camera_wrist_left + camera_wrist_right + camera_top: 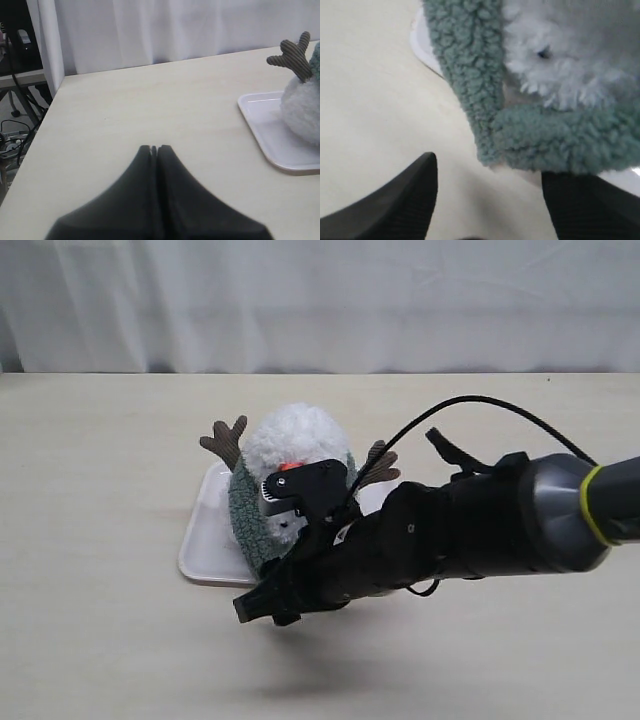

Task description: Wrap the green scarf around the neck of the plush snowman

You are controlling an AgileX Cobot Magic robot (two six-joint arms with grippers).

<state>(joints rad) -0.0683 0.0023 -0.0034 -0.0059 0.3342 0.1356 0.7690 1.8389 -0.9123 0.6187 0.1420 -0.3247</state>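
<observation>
Beige table (100,490), green scarf (465,75) on plush snowman (297,440), right claw (489,167) spread

The table (100,640) lies bare on the left and along the near edge, giving open passage up to the tray (205,540). The snowman (295,445) fills the tray's middle, twig arms (225,440) sticking out either side. The right arm (480,525) stretches across its front from the right, blocking that side. A curtain (320,300) closes off the far edge.
</observation>
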